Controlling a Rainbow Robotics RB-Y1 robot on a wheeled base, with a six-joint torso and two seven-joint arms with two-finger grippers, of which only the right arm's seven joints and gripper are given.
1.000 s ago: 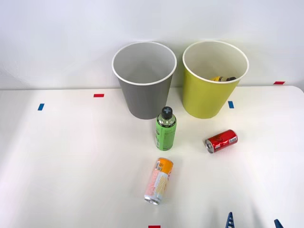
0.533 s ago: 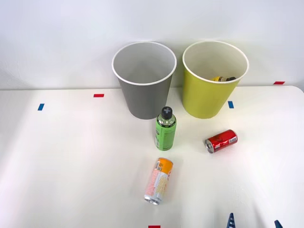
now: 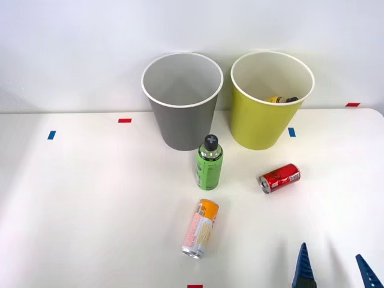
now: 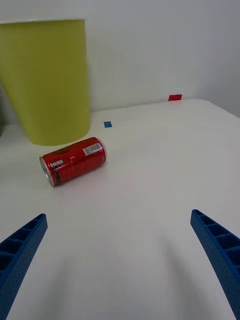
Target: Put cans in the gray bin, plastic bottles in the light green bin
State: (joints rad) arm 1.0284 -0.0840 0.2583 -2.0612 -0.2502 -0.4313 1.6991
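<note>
The red can (image 3: 279, 178) lies on its side right of centre on the tabletop (image 3: 90, 204); light, smooth, likely to roll. The hand (image 3: 335, 271), fingers apart, should grip across its round body.

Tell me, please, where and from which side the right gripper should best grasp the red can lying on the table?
Probably from above, mid-body: the red can lies on its side, apart from the light green bin, so the right gripper, now open, could close its fingers across the round wall rather than the silver ends.
</note>
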